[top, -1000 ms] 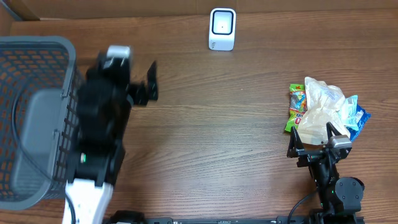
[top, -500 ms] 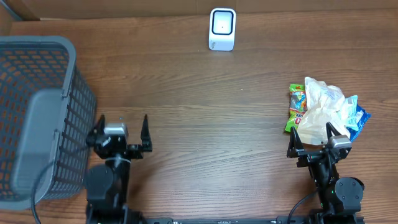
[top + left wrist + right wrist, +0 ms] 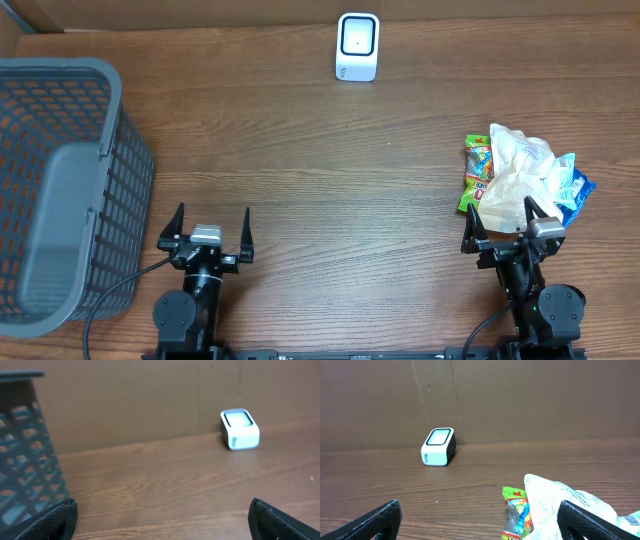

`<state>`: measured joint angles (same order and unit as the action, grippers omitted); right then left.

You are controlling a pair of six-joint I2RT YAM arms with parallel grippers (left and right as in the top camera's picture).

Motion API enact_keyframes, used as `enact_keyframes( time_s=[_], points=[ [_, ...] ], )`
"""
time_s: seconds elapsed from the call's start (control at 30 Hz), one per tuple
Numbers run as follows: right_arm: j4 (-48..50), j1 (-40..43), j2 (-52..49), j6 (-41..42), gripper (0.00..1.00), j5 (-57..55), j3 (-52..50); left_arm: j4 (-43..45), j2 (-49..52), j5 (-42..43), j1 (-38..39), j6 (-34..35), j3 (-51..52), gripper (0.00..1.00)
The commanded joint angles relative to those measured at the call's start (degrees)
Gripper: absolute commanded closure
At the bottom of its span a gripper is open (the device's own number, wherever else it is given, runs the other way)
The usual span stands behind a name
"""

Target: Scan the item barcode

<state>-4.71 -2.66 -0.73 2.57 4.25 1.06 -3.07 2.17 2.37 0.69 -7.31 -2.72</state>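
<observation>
Crinkled clear plastic and bright foil make up the heap of snack packets [image 3: 520,175] on the right of the wood-grain table [image 3: 330,180]. It lies just ahead of the right gripper [image 3: 505,218]. I can't make out a barcode, and the right wrist view cuts off the heap's lower part. The right gripper and the left gripper [image 3: 213,218] both stand spread wide, holding nothing. A small, rounded white scanner [image 3: 357,46] sits at the far edge. A grey mesh basket [image 3: 60,80] is cropped on the left.

Soft, even light washes the wooden counter [image 3: 330,190] with barely a shadow; the overhead view is crisp, while wrist views blur dark end effector fingertips [image 3: 50,522] at five and seven o'clock.
</observation>
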Motion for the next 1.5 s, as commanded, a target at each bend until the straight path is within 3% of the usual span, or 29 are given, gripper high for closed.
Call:
enact_keyframes(
  time_s=[0.0, 1.47],
  points=[
    [0.3, -0.2, 0.6, -0.2, 0.00, 0.1, -0.6, 0.6, -2.0, 3.5, -0.4, -5.0, 2.3, 0.01],
    [0.3, -0.2, 0.6, -0.2, 0.00, 0.1, -0.6, -1.1, -1.9, 1.9, -0.3, -3.1, 2.4, 0.00]
  ],
)
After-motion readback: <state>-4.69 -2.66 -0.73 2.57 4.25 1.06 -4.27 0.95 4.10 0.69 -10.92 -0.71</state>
